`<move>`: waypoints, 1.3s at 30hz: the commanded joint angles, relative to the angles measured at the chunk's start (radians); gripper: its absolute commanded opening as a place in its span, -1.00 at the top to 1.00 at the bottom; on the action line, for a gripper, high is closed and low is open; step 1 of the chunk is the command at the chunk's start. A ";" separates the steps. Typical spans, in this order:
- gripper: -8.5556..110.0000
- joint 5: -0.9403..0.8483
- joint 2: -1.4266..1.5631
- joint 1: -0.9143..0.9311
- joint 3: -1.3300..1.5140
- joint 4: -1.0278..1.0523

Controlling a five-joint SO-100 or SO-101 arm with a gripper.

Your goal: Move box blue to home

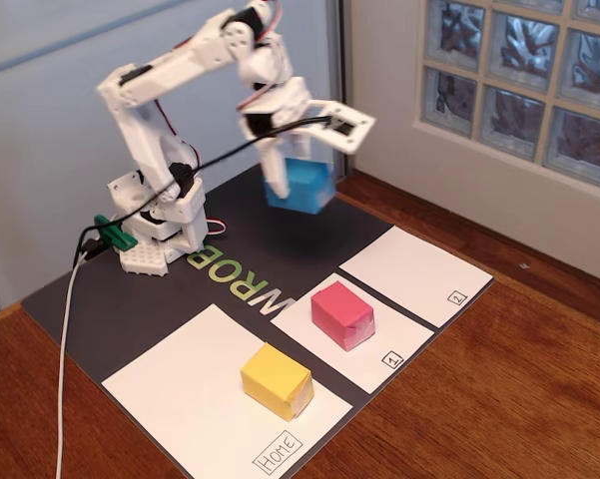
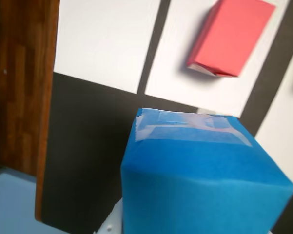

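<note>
One small bright-blue paper-wrapped box (image 1: 300, 187) hangs clamped in the white end effector (image 1: 292, 160), lifted clear of the dark mat (image 1: 100, 309) and well apart from the large white paper sheet labelled "Home" (image 1: 180, 399). The pickup looks done; carrying and setting down remain. On that sheet sits a yellow paper block (image 1: 276, 380); beside it, smaller sheets read "1" (image 1: 391, 358), under a pink block (image 1: 342, 314), and "2" (image 1: 456, 296).

A block (image 1: 277, 381) lies on home (image 1: 180, 399), another (image 1: 342, 315) on the middle sheet (image 1: 379, 354).
</note>
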 commanded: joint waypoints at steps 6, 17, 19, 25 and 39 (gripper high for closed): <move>0.86 -0.104 0.202 0.259 0.143 0.071; 0.86 -0.255 0.270 0.638 0.330 0.046; 0.86 -0.270 0.247 0.699 0.347 0.029; 0.86 -0.310 0.120 0.842 0.336 -0.100; 0.87 -0.359 -0.219 0.965 0.305 -0.499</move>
